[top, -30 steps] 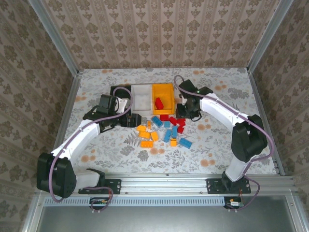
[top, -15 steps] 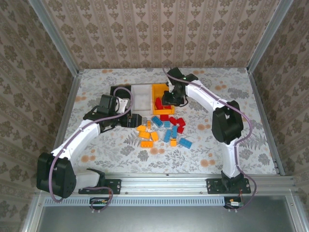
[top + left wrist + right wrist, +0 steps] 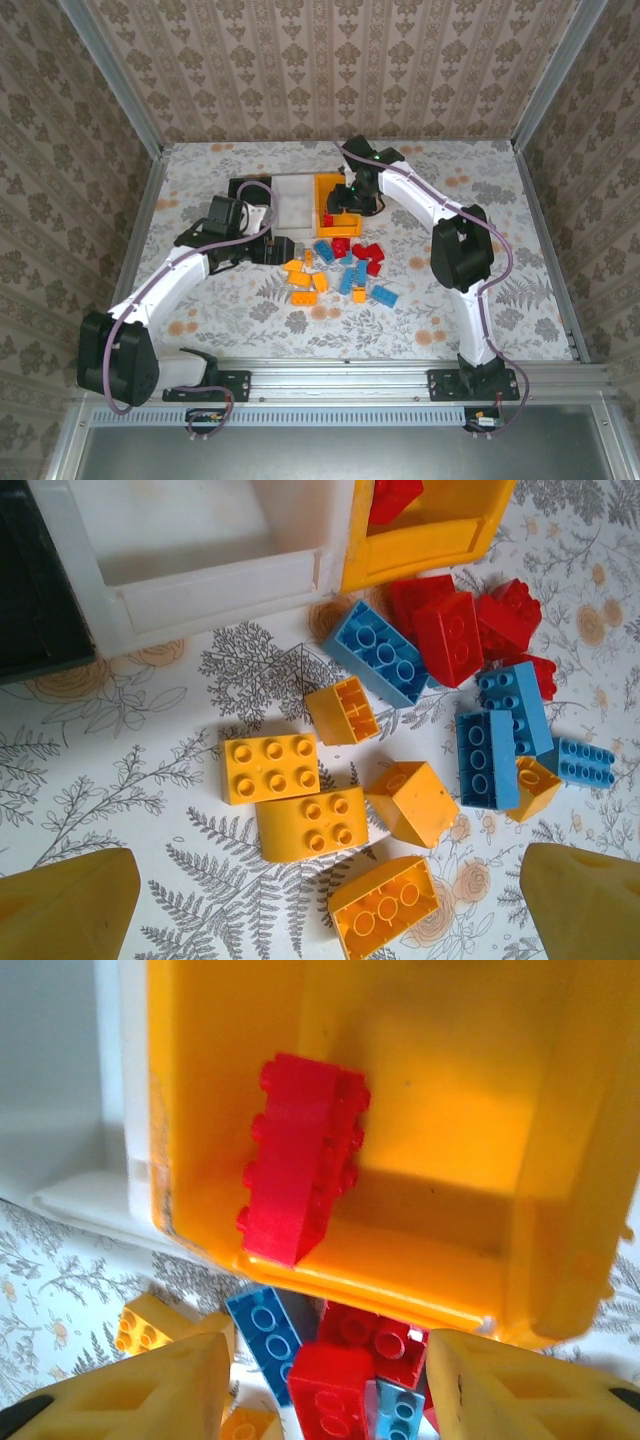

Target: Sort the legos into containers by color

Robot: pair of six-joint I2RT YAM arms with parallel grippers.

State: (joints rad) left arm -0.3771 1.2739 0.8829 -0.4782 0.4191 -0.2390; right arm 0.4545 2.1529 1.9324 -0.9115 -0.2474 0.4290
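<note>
Now, left gripper (image 3: 325, 910): we see its jaws spread wide with nothing held, above the orange bricks (image 3: 300, 800) at the near side of the pile. Its yellow fingertips (image 3: 70, 910) are cut off by the lower corners.
Right gripper (image 3: 330, 1390): its jaws stand apart with nothing between them, at the near rim of the orange bin (image 3: 450, 1110). From above we cannot make out its fingers under the wrist.
Red brick (image 3: 300, 1185): it lies on its side inside the orange bin, by the near wall. From above the arm covers part of that bin, so we cannot count the bricks inside.
White bin (image 3: 200, 540): it sits between the orange bin and the black bin (image 3: 30, 580), with its far end cut off.
Black bin: from the left wrist we see just a corner, and its inside is too dark to read.
Pile (image 3: 340, 265): red, blue and orange bricks lie loose on the table (image 3: 450, 200), just in front of the bins. Several overlap, so we cannot count them.
</note>
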